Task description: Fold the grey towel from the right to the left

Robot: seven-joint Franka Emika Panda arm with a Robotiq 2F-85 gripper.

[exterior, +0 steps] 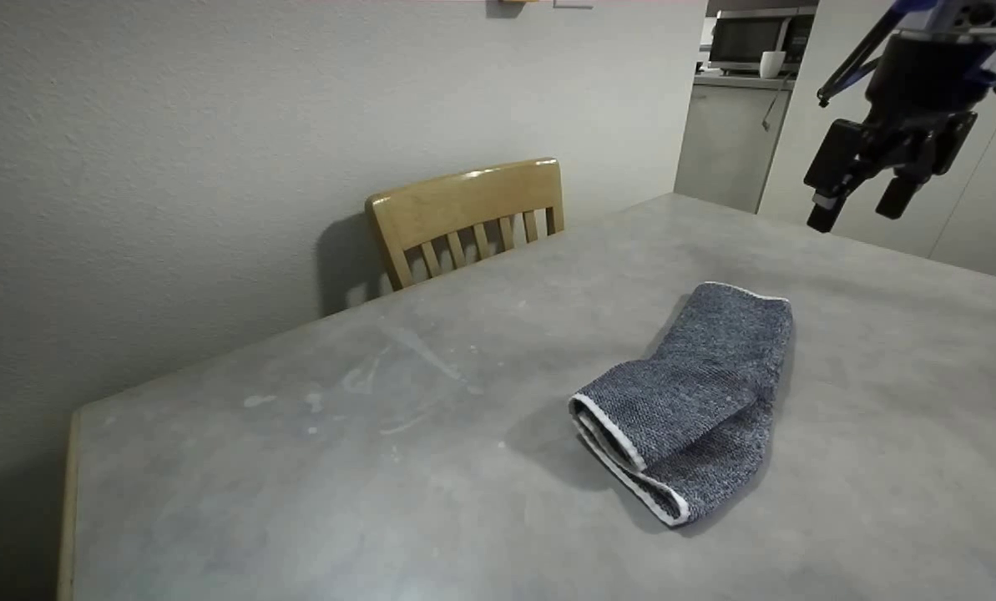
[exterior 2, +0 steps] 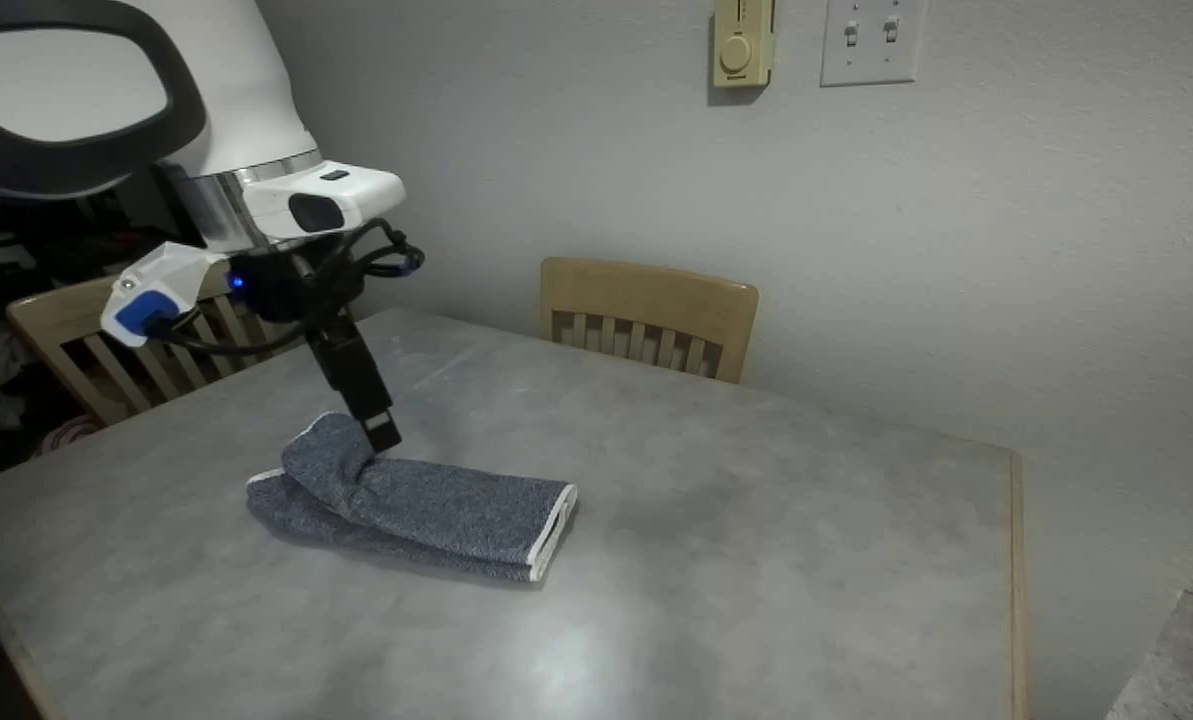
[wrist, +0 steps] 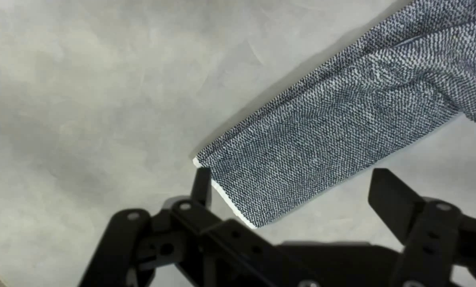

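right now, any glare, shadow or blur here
In an exterior view, glare whitens part of the table; in an exterior view, a shadow darkens the wall beside the chair; in the wrist view, the gripper looks slightly soft, the grey towel sharper.

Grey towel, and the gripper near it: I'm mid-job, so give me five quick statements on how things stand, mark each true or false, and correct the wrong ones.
1. The grey towel lies on the table. True.
2. The towel is spread out in a single flat layer. False: it is folded over, and layers edged with white hem show at one end.
3. The jaws of the gripper stand apart. True.
4. The gripper is lifting the towel. False: in an exterior view it hangs clear of the towel.
5. Both exterior views show a wooden chair beyond the table edge. True.
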